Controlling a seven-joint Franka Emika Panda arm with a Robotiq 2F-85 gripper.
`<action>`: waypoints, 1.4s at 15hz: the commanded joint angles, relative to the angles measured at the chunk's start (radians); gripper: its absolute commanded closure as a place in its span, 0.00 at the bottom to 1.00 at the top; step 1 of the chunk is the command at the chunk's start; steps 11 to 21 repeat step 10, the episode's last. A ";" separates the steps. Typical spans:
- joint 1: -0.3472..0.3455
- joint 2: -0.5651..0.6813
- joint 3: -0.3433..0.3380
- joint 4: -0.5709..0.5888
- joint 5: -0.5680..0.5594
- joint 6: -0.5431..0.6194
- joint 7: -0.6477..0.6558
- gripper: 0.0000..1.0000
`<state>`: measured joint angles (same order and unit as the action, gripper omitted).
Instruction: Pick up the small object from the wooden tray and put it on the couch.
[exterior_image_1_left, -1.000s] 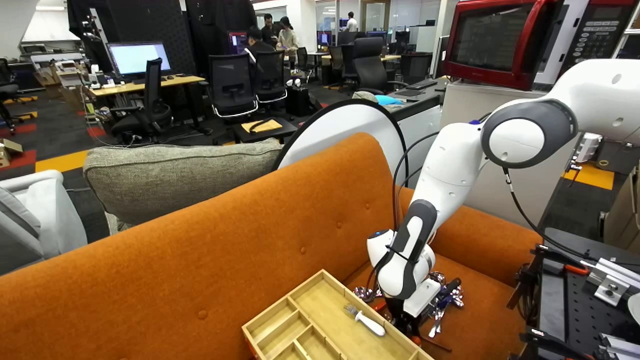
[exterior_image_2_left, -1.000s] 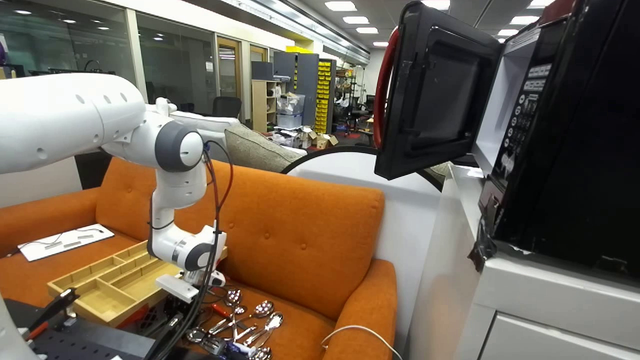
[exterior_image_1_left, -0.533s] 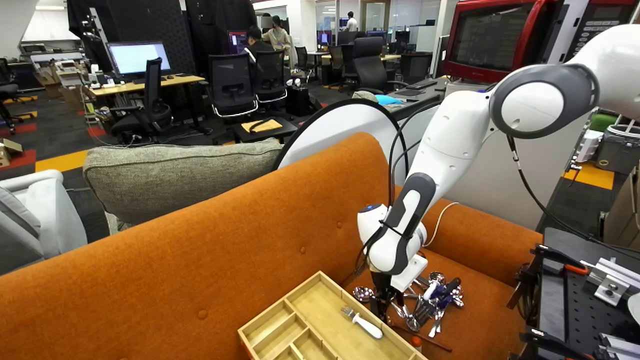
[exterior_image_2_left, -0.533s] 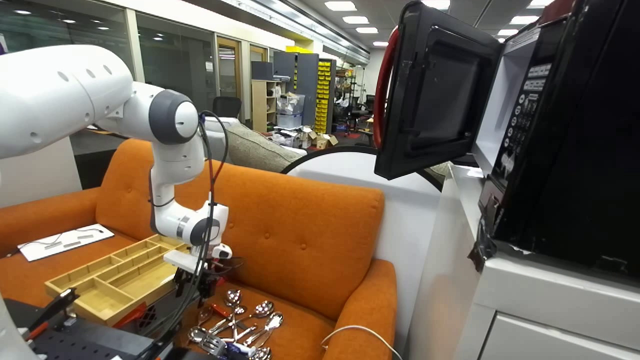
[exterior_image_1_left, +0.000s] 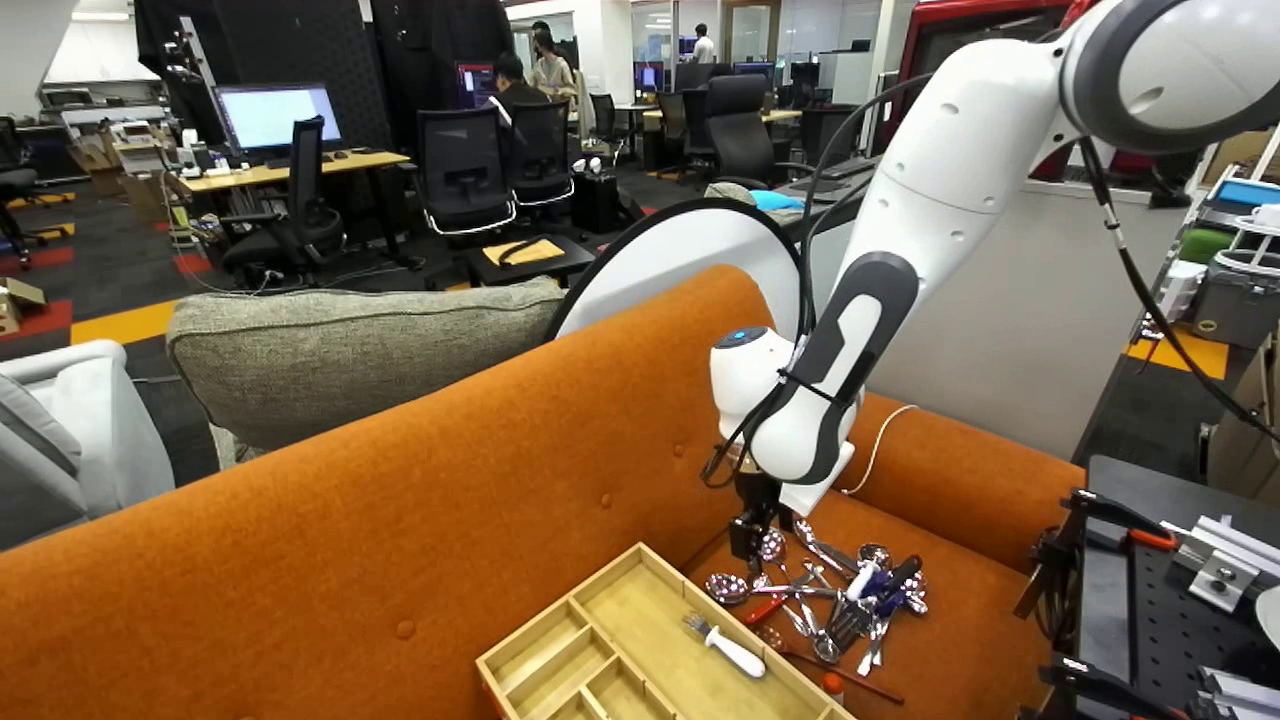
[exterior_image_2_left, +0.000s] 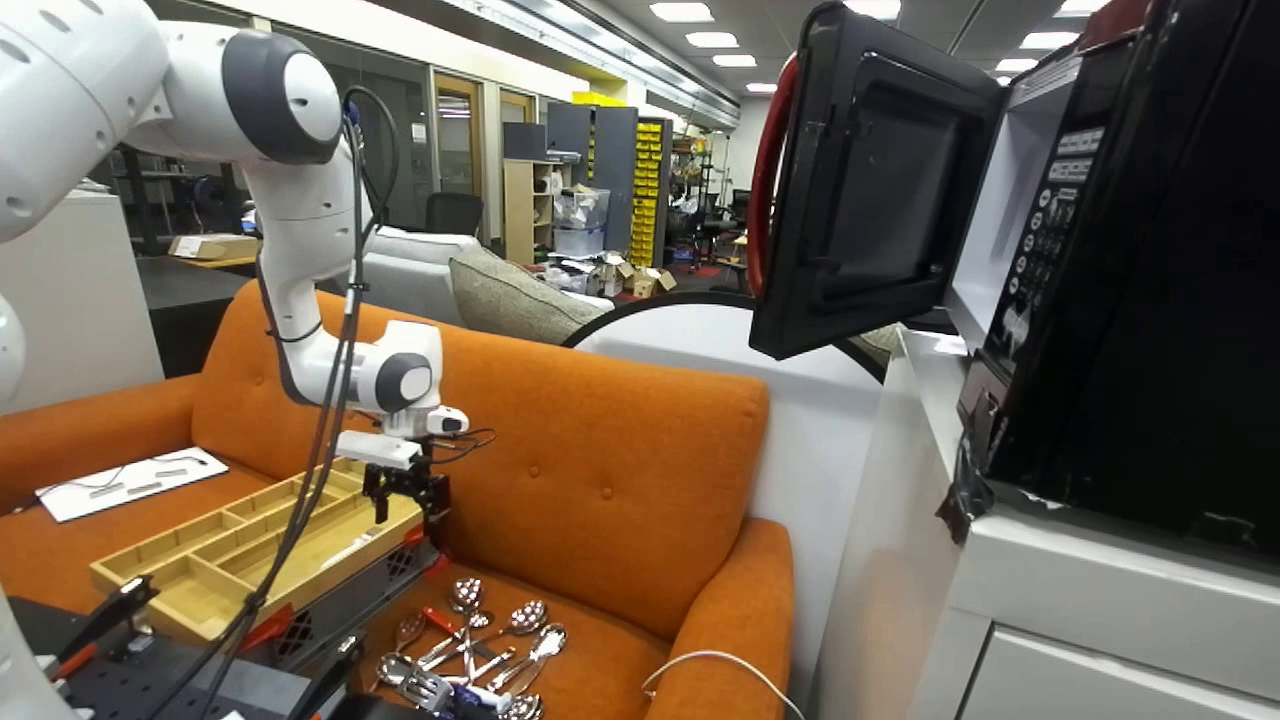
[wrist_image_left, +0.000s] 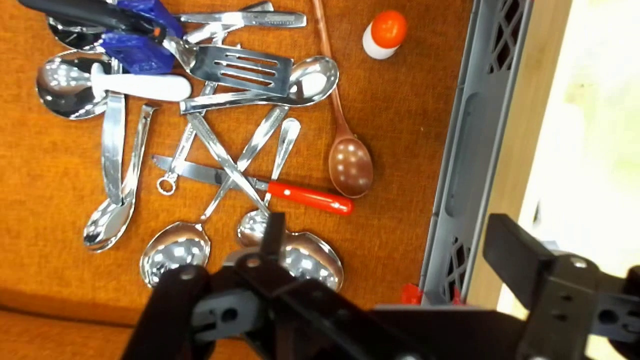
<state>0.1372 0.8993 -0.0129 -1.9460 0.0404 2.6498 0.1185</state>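
Note:
The wooden tray (exterior_image_1_left: 645, 612) has a white-handled fork (exterior_image_1_left: 740, 653) lying in its long compartment. A small object with an orange top and white base (wrist_image_left: 385, 35) stands on the orange couch (exterior_image_1_left: 965, 620) beside the tray; its orange top also shows in an exterior view. My gripper (wrist_image_left: 392, 232) is open, with nothing between its widely spread fingers. It hangs above the couch seat near the backrest, past the tray's end in one exterior view and overlapping that end in the other. In the wrist view one finger (wrist_image_left: 517, 260) overlaps the tray's edge, where the tray interior is washed out by glare.
Several spoons, a red-handled knife (wrist_image_left: 310, 197), a slotted turner (wrist_image_left: 242, 67) and a wooden spoon (wrist_image_left: 350, 165) lie on the seat. A grey crate (wrist_image_left: 465, 150) supports the tray. A black side table (exterior_image_1_left: 1150, 600) with clamps stands in front. The couch backrest (exterior_image_2_left: 560, 420) rises close behind.
From low beside the tray near the orange-topped object, my gripper has risen and moved toward the backrest. The tray shifted slightly early on. The orange-topped object stays on the couch.

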 joint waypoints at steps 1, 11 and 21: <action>0.023 -0.132 -0.001 -0.130 -0.042 0.025 -0.009 0.00; 0.019 -0.119 0.005 -0.110 -0.039 0.003 0.004 0.00; 0.019 -0.119 0.005 -0.110 -0.039 0.003 0.004 0.00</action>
